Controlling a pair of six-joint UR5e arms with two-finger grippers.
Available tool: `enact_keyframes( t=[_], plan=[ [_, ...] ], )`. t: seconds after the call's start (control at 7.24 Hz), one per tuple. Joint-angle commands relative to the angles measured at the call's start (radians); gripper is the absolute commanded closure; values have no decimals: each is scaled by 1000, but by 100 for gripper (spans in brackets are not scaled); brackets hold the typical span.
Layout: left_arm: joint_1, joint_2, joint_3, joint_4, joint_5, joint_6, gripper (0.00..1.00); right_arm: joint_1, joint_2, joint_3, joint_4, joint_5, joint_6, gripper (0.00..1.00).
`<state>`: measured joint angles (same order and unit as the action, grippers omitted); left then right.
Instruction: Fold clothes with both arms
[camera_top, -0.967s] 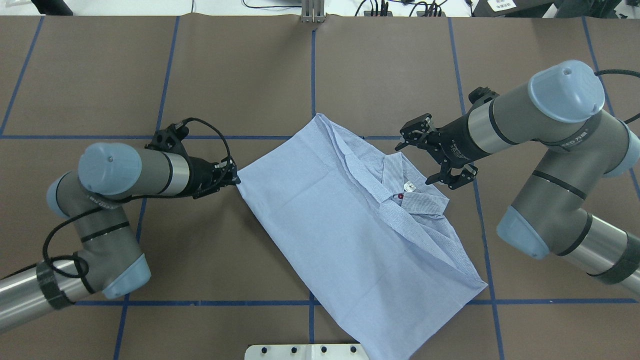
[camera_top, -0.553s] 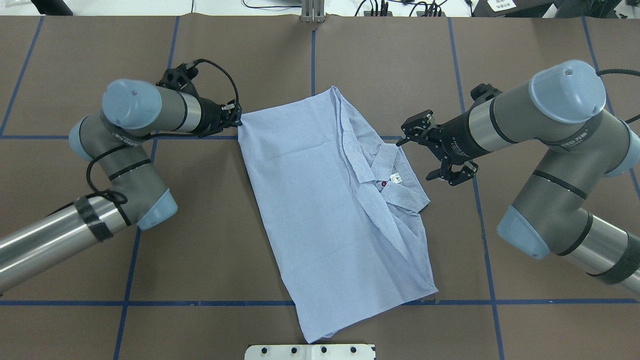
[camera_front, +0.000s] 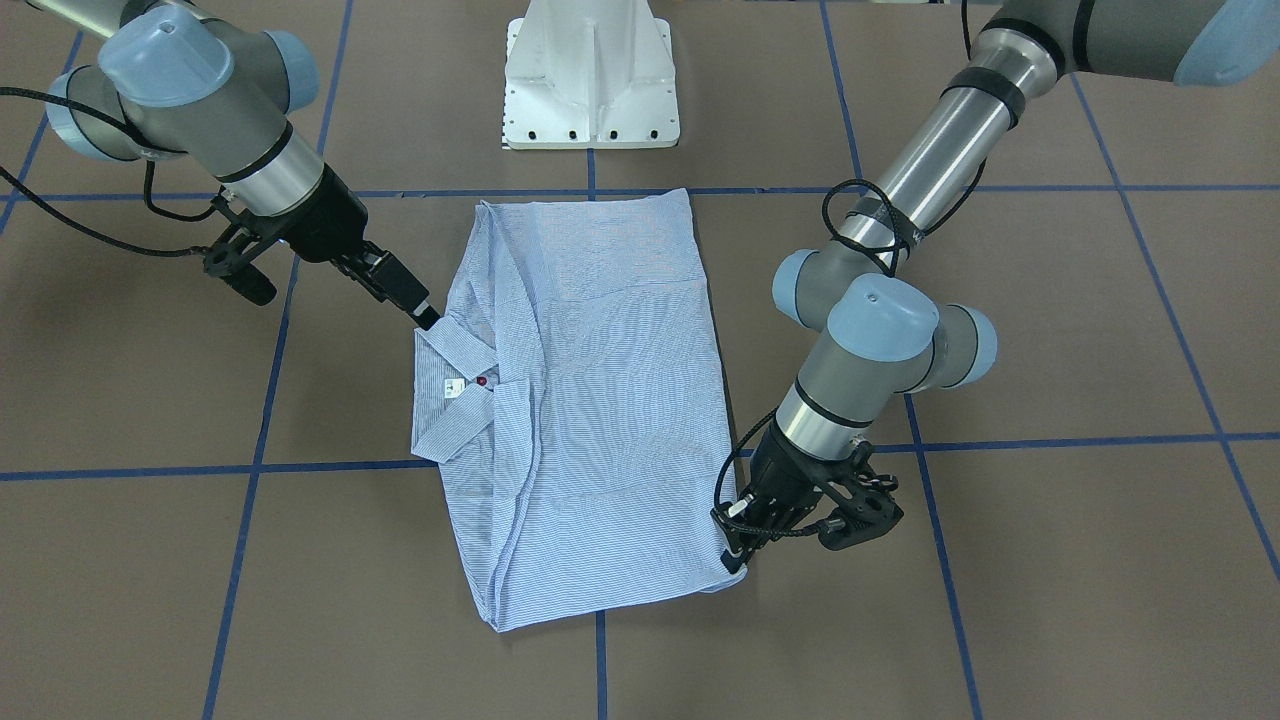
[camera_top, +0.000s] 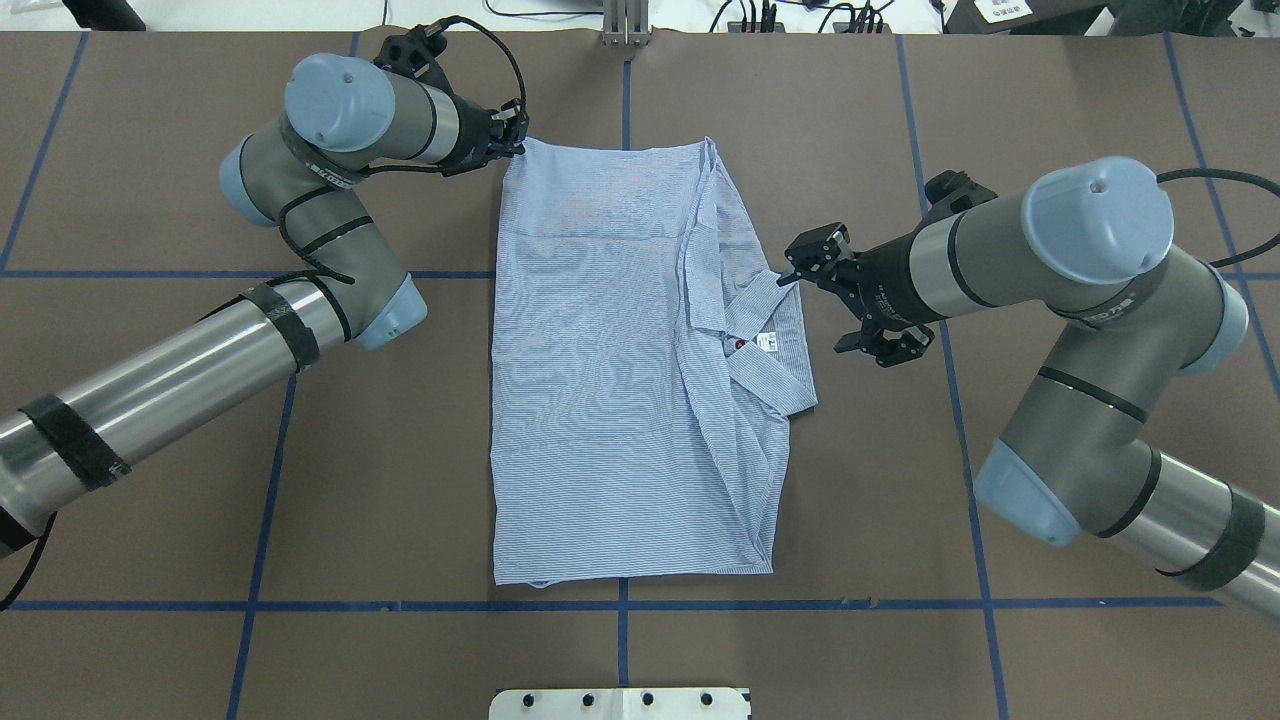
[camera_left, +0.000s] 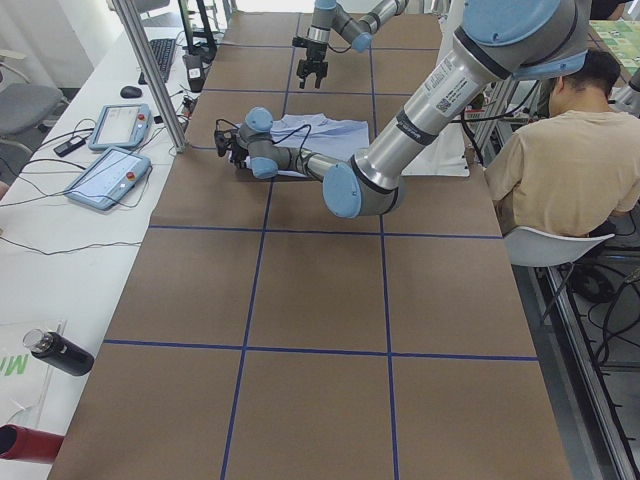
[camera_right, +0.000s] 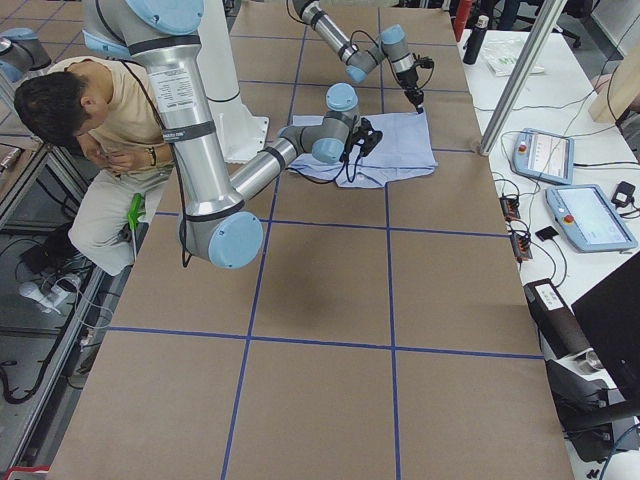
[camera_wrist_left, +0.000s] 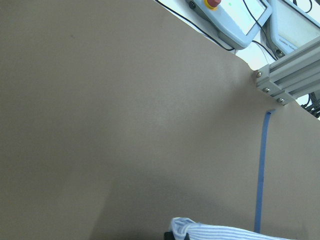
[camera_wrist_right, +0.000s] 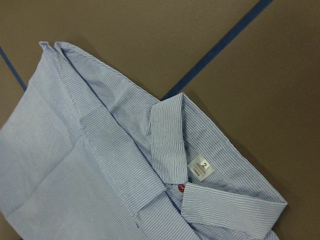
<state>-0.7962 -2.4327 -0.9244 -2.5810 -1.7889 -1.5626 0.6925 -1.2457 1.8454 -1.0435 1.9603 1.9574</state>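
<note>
The blue-and-white striped shirt (camera_top: 600, 380) lies folded into a long rectangle in the middle of the table. Its collar (camera_top: 775, 340), with white label and red button, is on the right side. My left gripper (camera_top: 518, 140) is shut on the shirt's far left corner; the front-facing view shows this grip too (camera_front: 737, 560). My right gripper (camera_top: 815, 312) is open and empty, right beside the collar, with its fingers well above the table. The right wrist view shows the collar (camera_wrist_right: 170, 135) and label from above, with no fingers in sight. The left wrist view shows only a bit of striped cloth (camera_wrist_left: 210, 232).
The white pedestal base (camera_top: 620, 703) stands at the table's near edge. An aluminium post (camera_top: 627, 25) stands at the far edge. Teach pendants (camera_left: 120, 125) lie beyond the table there. A seated operator (camera_left: 560, 170) is beside the robot. Blue tape lines cross the brown table.
My left gripper has pulled the shirt corner away from the robot and to the right, swinging the shirt from slanted to square with the table. My right gripper moved slightly left, staying open.
</note>
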Motion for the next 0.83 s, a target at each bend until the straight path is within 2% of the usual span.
enact_keyframes(
  t=[0.0, 0.14, 0.28, 0.41, 0.55, 0.69],
  plan=[
    [-12, -9, 18, -13, 25, 41, 26, -34, 26, -2, -1, -73, 0, 0],
    [-50, -2, 0, -10, 19, 67, 26, -53, 40, -5, -3, -80, 0, 0],
    [-78, 89, -111, -5, -30, 96, 26, -91, 66, -15, -4, -92, 0, 0],
    [-131, 174, -202, -5, -128, 113, 28, -126, 112, -24, -79, -125, -2, 0],
    [-185, 255, -287, -1, -214, 178, 28, -160, 190, -26, -219, -144, -44, 11],
    [-222, 326, -360, -1, -258, 212, 28, -215, 230, -20, -339, -187, -164, 50]
  ],
)
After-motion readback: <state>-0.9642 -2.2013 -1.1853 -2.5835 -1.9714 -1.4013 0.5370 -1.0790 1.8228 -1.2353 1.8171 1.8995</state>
